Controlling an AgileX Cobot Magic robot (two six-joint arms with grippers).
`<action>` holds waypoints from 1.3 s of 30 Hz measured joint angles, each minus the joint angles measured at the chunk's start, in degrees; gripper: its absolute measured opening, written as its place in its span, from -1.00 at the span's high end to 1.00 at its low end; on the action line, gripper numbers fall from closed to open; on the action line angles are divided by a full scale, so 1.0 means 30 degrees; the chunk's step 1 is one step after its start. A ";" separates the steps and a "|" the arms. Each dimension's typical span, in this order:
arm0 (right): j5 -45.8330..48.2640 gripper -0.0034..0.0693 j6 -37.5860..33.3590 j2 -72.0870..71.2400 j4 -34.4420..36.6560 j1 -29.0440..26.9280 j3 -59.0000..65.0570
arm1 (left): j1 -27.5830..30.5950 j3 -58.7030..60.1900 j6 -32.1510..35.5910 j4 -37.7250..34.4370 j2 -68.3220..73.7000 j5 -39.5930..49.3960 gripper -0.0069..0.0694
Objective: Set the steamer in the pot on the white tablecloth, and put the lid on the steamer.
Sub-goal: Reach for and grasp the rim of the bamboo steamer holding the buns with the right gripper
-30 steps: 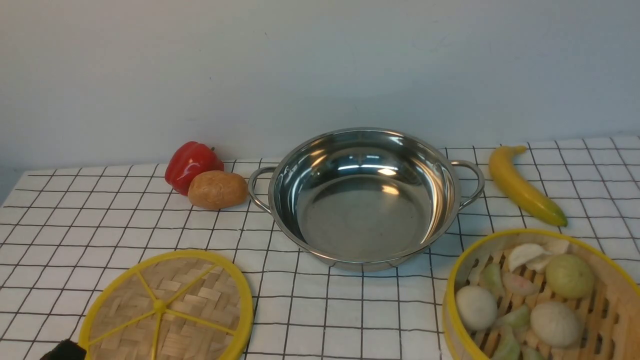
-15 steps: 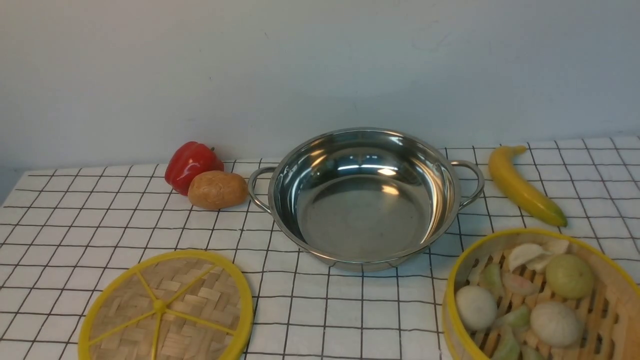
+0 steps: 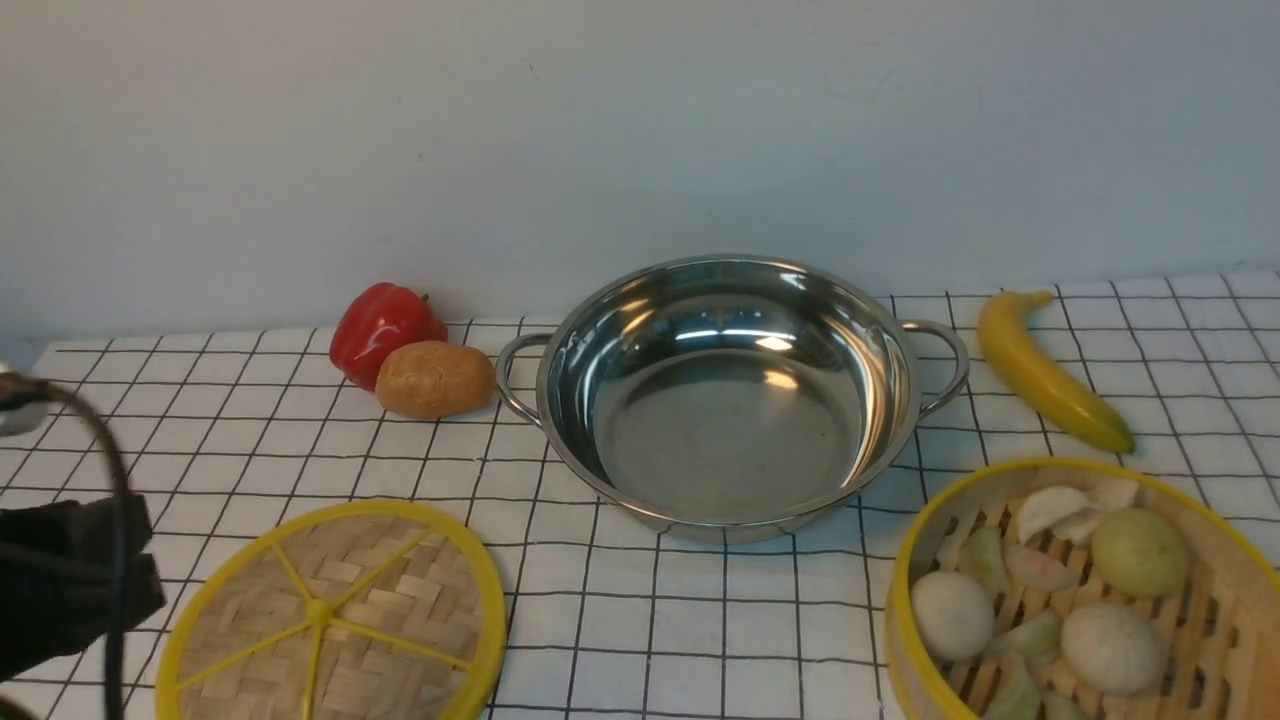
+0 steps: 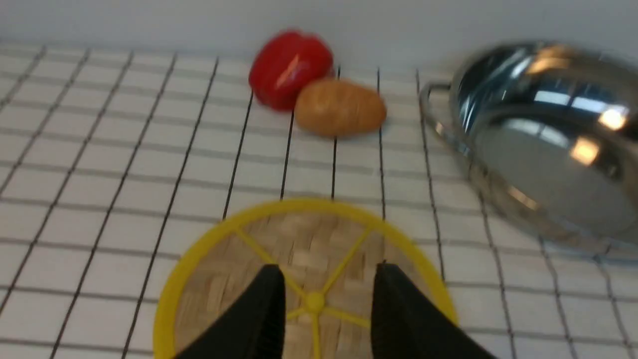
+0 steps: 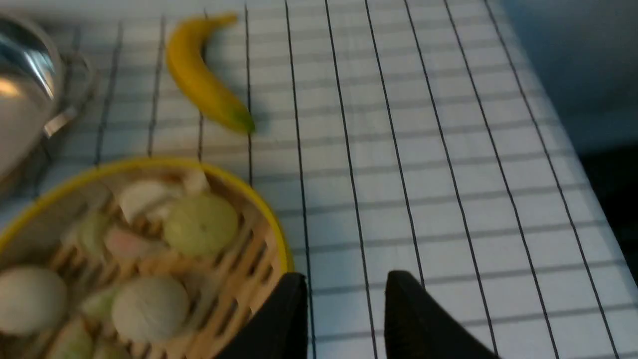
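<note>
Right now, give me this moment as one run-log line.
stage: pre-grasp | left gripper: open, facing lid | right gripper: open, by steamer rim | pot: empty | steamer, lid: on tablecloth

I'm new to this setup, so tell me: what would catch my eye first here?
A big shiny pot sits empty in the middle of the checked cloth. Near right, a bamboo steamer holds round buns; near left lies its flat woven lid, with the open left hand pointed at its centre.
</note>
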 joint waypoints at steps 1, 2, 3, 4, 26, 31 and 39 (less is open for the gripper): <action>0.0352 0.25 -0.0264 0.0648 0.0191 0.0000 -0.0016 | 0.0000 -0.0455 0.0000 0.0461 0.1088 0.0561 0.18; 0.0574 0.25 -0.0563 0.1448 0.0514 0.0000 -0.0016 | 0.0000 -0.0809 0.0020 0.0979 0.1947 0.0963 0.18; 0.0731 0.25 -0.1181 0.2350 0.1030 0.0000 -0.0016 | 0.0000 -0.1327 0.0020 0.1606 0.3361 0.1583 0.18; 0.0731 0.25 -0.1367 0.2627 0.1229 0.0000 -0.0016 | 0.0000 -0.1571 0.0020 0.1812 0.3752 0.1764 0.18; -0.3833 0.25 -0.2916 1.2245 0.3125 -0.0996 -0.0034 | 0.0000 -0.3774 0.0025 0.2997 1.1283 0.3404 0.18; -0.4386 0.25 -0.3016 1.2785 0.3305 -0.1108 -0.0034 | 0.0000 -0.3788 0.0025 0.2955 1.1283 0.3404 0.18; -0.5095 0.25 -0.3379 1.3511 0.3501 -0.1123 -0.0034 | 0.0000 -0.3795 0.0025 0.2940 1.1283 0.3404 0.18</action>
